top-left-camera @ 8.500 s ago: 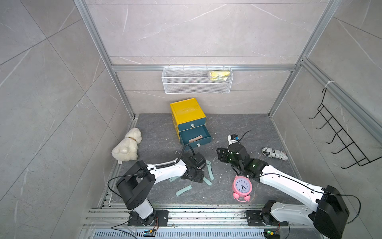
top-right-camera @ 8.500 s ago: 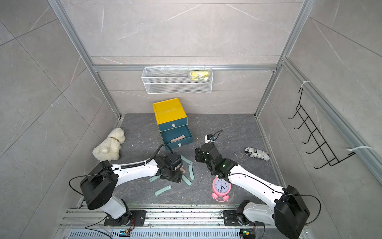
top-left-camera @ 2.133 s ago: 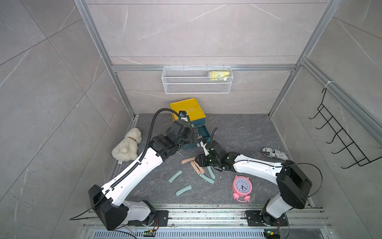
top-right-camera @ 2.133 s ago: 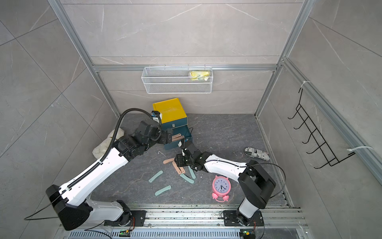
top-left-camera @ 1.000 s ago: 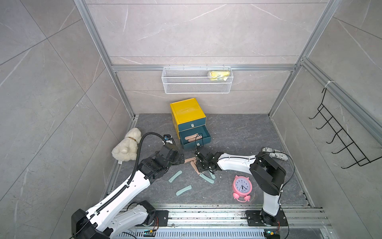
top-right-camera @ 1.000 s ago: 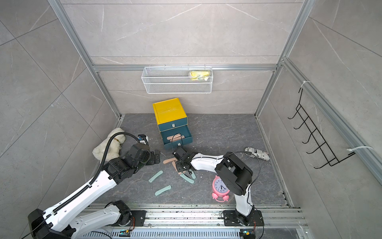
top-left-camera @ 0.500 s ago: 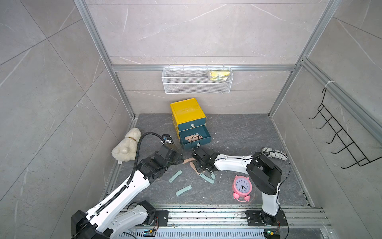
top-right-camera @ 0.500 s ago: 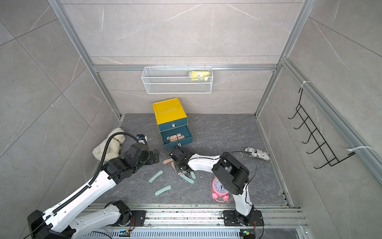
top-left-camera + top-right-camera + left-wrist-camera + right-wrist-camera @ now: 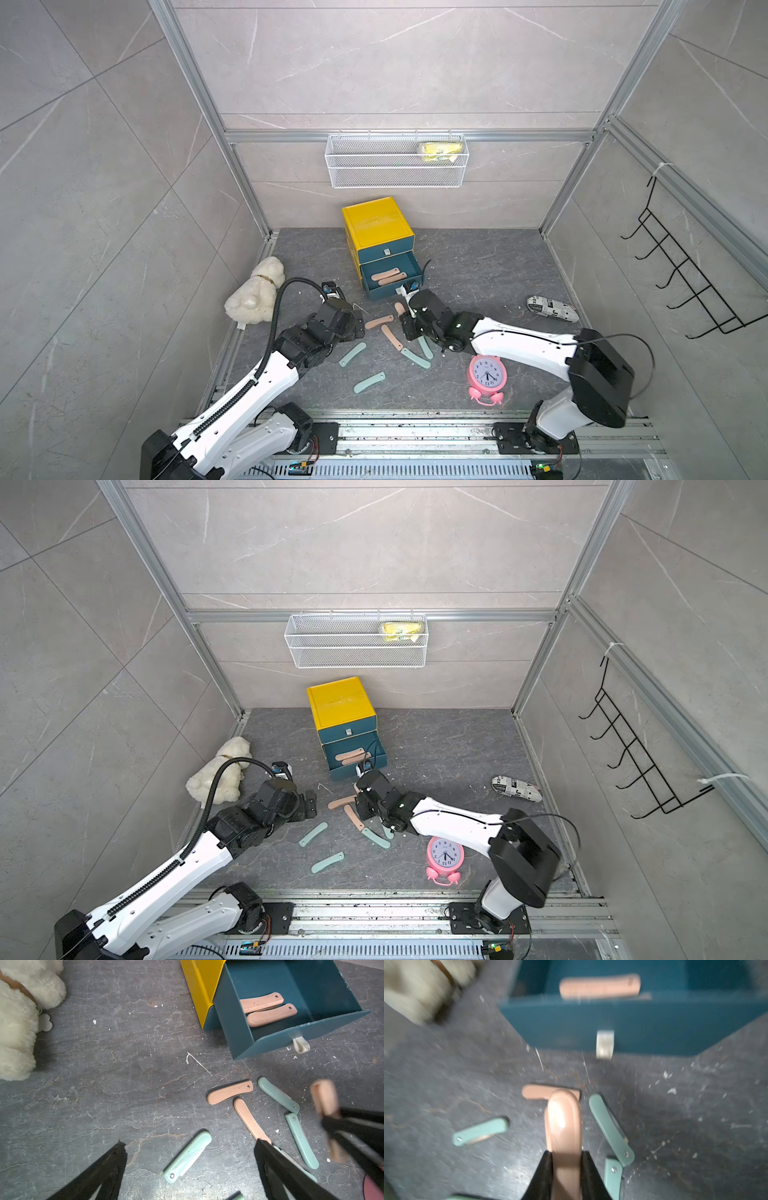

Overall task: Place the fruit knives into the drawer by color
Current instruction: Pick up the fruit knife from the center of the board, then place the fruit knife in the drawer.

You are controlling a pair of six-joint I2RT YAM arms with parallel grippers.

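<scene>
In both top views the yellow cabinet [image 9: 376, 224] stands at the far middle of the floor [image 9: 478, 270]. 1 drawer [image 9: 384, 292] is pulled out toward the arms, so knives can drop in from above. 2 pink knives [image 9: 388, 275] lie inside it, which marks it as the pink drawer. The right gripper [image 9: 405, 318] hangs just on the near side of the drawer front, clenched on the carried knife [image 9: 400, 308], also pink, whose free end points at the drawer. The left gripper [image 9: 358, 322] waits to the left, beside 2 loose pink knives [image 9: 379, 322]. Several teal knives [image 9: 352, 354] lie nearer. A plush toy [image 9: 253, 295] at the left and a pink clock [image 9: 487, 374] at the near right sit apart from the knives.

The left wrist view shows the left gripper's jaws spread wide and empty, with a teal knife [image 9: 188, 1155] on the floor ahead of them, perhaps lined up for a later pick. The carried knife shows there too, blurred, in the right gripper's grasp.

The right wrist view, blurred, shows both fingers [image 9: 546, 1167] pinching the carried knife near its middle. That leaves only about half of its length free to pass over the drawer wall. In my judgement, the step in hand is the carry to the drawer, and the teal knives will need another drawer.
</scene>
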